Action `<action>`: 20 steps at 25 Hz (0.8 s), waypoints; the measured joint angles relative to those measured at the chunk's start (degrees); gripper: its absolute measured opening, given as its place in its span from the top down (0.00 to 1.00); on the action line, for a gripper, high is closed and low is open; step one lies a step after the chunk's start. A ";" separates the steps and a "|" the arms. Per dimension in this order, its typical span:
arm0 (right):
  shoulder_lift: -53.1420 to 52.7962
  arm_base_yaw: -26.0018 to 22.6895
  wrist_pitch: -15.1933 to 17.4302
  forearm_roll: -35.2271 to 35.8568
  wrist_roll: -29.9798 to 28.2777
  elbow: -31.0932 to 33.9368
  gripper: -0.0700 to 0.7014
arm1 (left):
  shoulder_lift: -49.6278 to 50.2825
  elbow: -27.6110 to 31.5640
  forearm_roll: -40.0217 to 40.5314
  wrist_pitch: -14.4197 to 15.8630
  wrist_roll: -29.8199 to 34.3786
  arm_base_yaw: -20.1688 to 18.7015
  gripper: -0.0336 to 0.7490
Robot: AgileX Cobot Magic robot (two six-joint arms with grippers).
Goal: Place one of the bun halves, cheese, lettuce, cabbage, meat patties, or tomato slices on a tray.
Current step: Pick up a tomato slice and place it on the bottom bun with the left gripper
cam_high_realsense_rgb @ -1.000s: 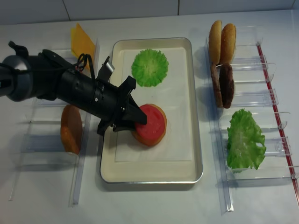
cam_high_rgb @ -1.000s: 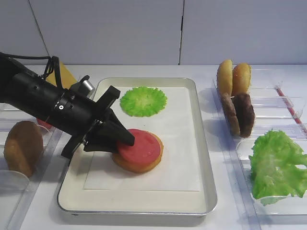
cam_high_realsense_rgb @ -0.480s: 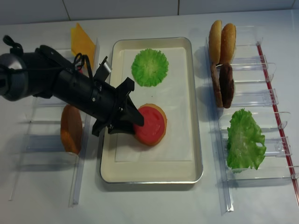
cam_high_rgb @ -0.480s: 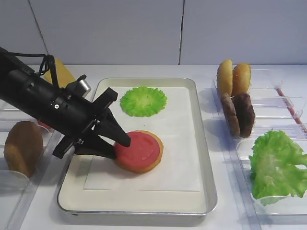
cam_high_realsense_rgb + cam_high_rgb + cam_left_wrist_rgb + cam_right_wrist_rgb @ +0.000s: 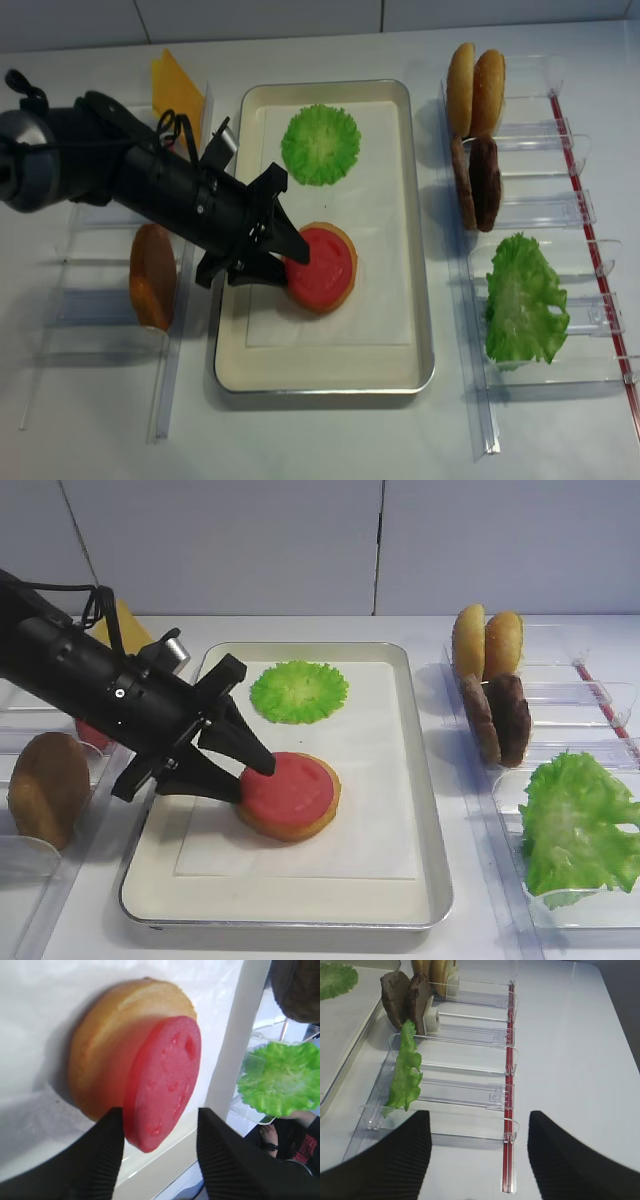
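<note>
A red tomato slice [image 5: 290,788] lies on a golden bun half [image 5: 285,825] in the middle of the silver tray [image 5: 150,865]. My left gripper [image 5: 248,776] reaches in from the left, open. Its fingertips straddle the slice's left edge. In the left wrist view the tomato slice [image 5: 165,1080] leans on the bun half [image 5: 107,1050]; one finger [image 5: 95,1160] sits beside its rim, the other finger [image 5: 230,1160] stands well apart. A green cabbage round [image 5: 298,690] lies at the tray's far end. My right gripper [image 5: 477,1160] hangs open over the table by the clear bins.
Clear bins on the right hold two bun halves [image 5: 485,640], two meat patties [image 5: 497,718] and lettuce [image 5: 575,825]. Left bins hold another bun half [image 5: 45,785] and yellow cheese [image 5: 175,88]. A red strip [image 5: 509,1085] runs along the right bins.
My left gripper's jaws have spread wider and let go of the tomato slice, which stays on the bun half. The arm has pulled back slightly to the left.
</note>
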 joint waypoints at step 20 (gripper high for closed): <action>0.00 0.00 0.00 0.00 -0.10 0.00 0.33 | 0.00 -1.13 4.70 0.69 -3.23 0.00 0.55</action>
